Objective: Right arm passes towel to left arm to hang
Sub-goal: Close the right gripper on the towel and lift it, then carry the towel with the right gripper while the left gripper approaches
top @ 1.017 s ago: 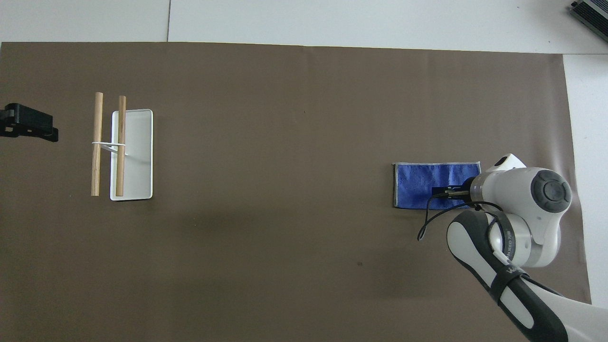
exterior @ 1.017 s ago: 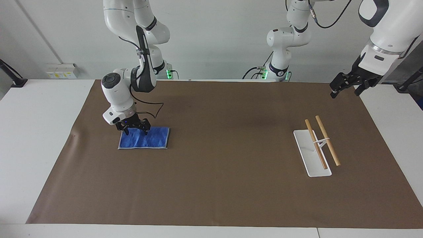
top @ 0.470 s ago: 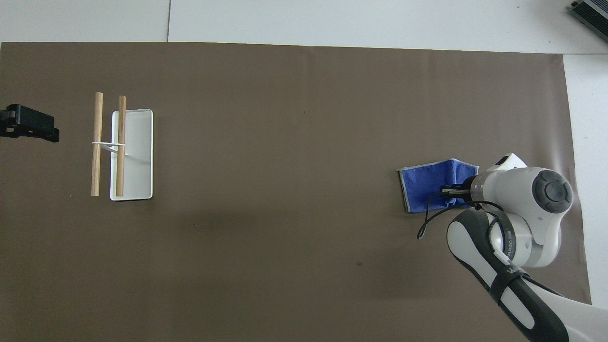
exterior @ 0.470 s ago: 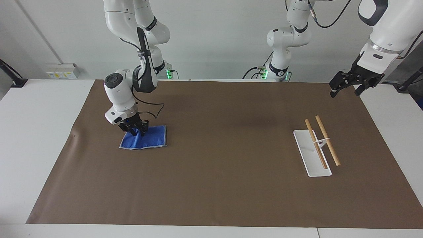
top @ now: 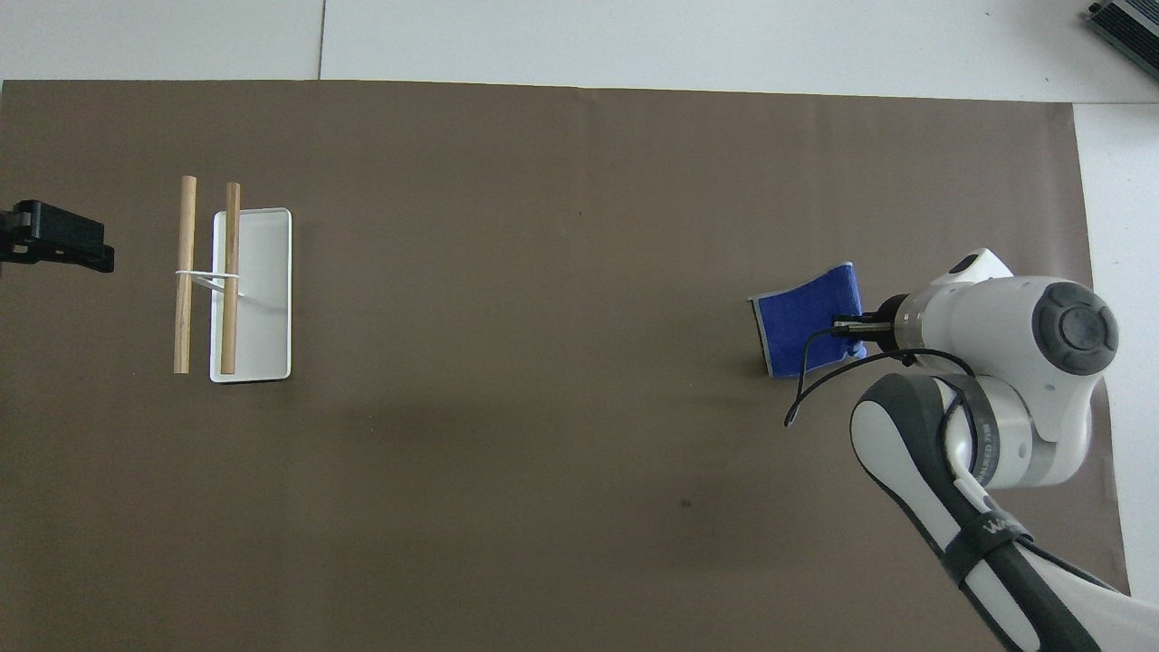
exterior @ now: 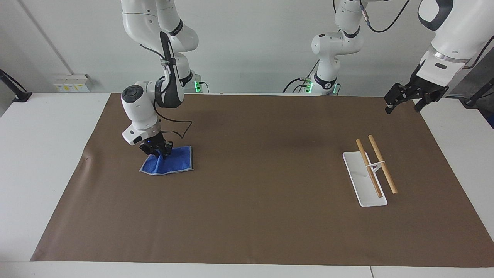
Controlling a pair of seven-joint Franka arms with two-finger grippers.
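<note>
Landmark: the white rack (exterior: 364, 178) (top: 253, 295), a flat tray carrying two wooden rods (exterior: 375, 166) (top: 207, 276), standing on the brown mat (exterior: 254, 185) (top: 543, 272) toward the left arm's end of the table.
Towel: the blue towel (exterior: 170, 163) (top: 804, 320) lies well apart from the rack, toward the right arm's end of the table; one edge is gathered and raised, the remainder rests creased on the mat.
Right gripper: the right gripper (exterior: 156, 148) (top: 851, 328) is low over the raised edge of the towel, well apart from the rack; its fingers are pressed together, pinching the bunched cloth.
Right arm: the right arm (exterior: 148, 96) (top: 996, 407) bends down to the towel, with a black cable (exterior: 178, 129) (top: 819, 385) looping at its wrist.
Left gripper: the left gripper (exterior: 405, 101) (top: 56, 246) hangs in the air above the mat's corner past the rack, at the left arm's end of the table, clear of the rods; its fingers are spread apart and hold nothing.
Left arm: the left arm (exterior: 444, 50) waits.
</note>
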